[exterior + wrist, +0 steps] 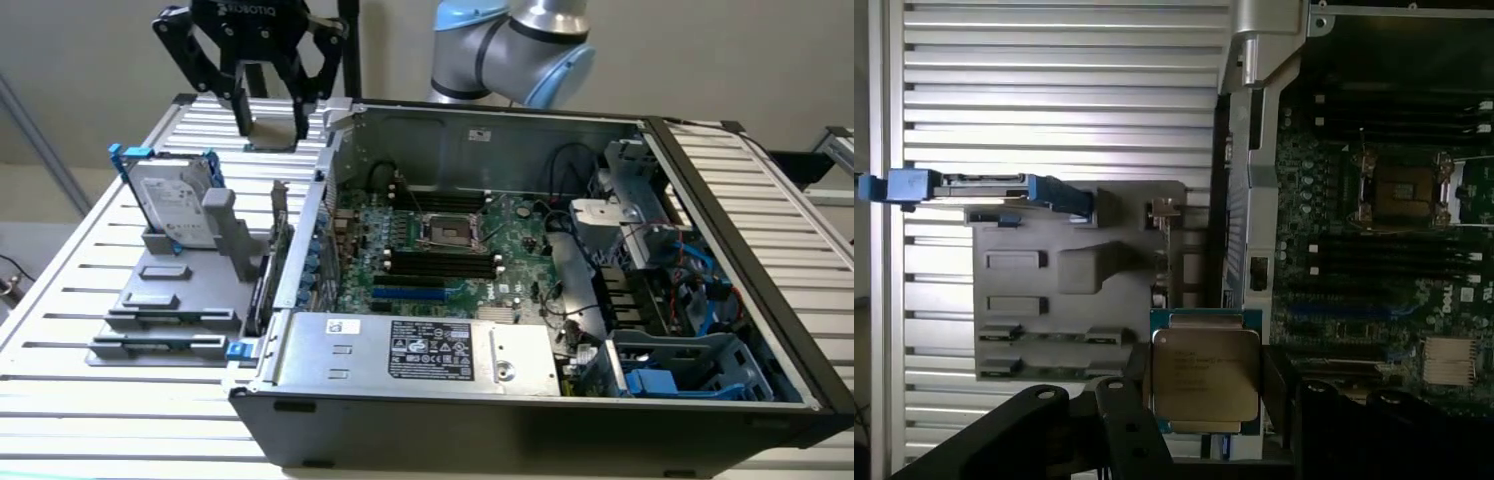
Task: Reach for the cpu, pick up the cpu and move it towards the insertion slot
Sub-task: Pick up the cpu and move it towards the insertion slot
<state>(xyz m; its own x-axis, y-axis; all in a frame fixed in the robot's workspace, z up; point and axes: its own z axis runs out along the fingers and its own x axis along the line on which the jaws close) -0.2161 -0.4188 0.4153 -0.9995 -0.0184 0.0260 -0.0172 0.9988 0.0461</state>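
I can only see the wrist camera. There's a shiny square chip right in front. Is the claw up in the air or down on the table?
Observer: Up in the air. The gripper holds the cpu over the far end of the slatted table, outside the computer case.
Operator: Where's the slot from there?
Observer: The insertion slot lies inside the case, lower than the gripper and toward the exterior view's right.
Operator: What's that blue thing?
Observer: It is the blue frame of a hard drive, which stands upright in a grey holder.
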